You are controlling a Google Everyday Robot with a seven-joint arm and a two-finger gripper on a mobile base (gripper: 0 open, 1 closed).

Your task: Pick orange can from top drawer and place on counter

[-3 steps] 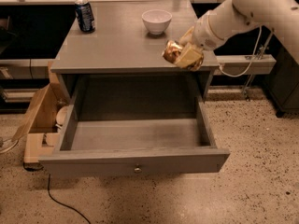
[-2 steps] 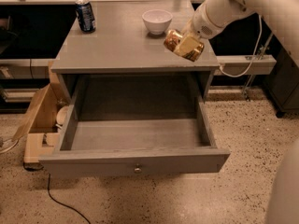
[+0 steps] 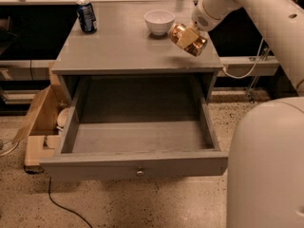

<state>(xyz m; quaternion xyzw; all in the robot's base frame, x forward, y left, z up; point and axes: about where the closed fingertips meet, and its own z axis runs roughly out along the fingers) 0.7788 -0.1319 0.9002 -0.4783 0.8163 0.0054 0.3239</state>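
My gripper (image 3: 192, 38) is shut on the orange can (image 3: 180, 34), a shiny orange-gold can held tilted on its side. It hangs just above the right part of the counter (image 3: 123, 46), next to the white bowl. The top drawer (image 3: 137, 141) is pulled wide open below, with a round knob on its front, and nothing shows inside it. My white arm reaches in from the upper right.
A white bowl (image 3: 159, 21) stands on the counter just left of the can. A dark blue can (image 3: 86, 15) stands at the back left corner. An open cardboard box (image 3: 40, 122) sits on the floor to the left. A cable lies on the speckled floor.
My gripper has carried the orange can back, from near the counter's right front edge to above the counter beside the bowl.
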